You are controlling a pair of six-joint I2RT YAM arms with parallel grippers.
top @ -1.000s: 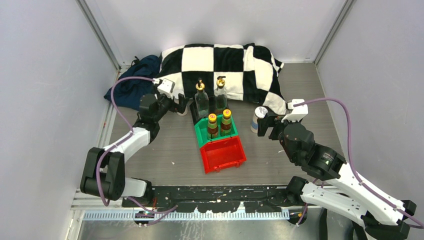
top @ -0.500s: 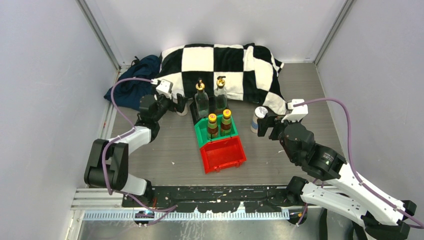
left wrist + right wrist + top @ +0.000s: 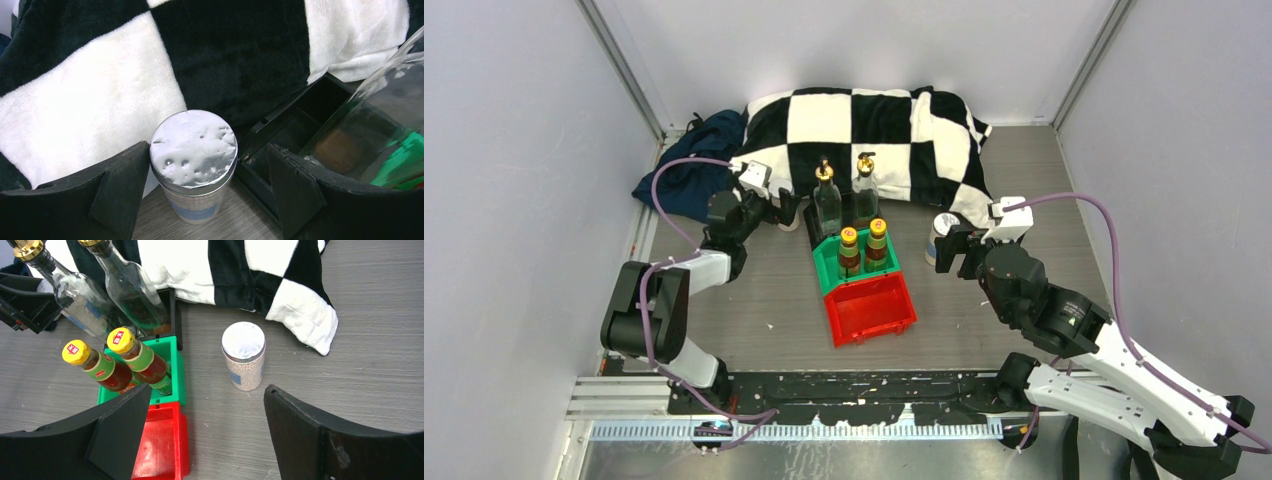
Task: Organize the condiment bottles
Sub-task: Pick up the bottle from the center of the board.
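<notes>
A silver-lidded shaker jar [image 3: 194, 150] stands upright between the fingers of my open left gripper [image 3: 207, 150], close to the left finger [image 3: 120, 187], by the checkered blanket. In the top view that gripper [image 3: 781, 213] hides most of the jar. A second shaker jar [image 3: 243, 357] [image 3: 942, 233] stands on the table right of the bins, just beyond my open, empty right gripper [image 3: 207, 390] [image 3: 954, 250]. Two tall glass bottles [image 3: 827, 205] [image 3: 865, 195] stand in the black bin [image 3: 172, 305]. Two yellow-capped sauce bottles [image 3: 849, 250] [image 3: 877, 243] stand in the green bin [image 3: 827, 270].
A red bin [image 3: 870, 307] sits in front of the green one with nothing in it. A black-and-white checkered blanket [image 3: 874, 125] lies along the back, with a dark blue cloth [image 3: 689, 165] at its left. Grey walls stand on both sides.
My left arm's elbow has swung slightly toward the back while its gripper stays at the jar. My right gripper has edged slightly toward the second jar.
</notes>
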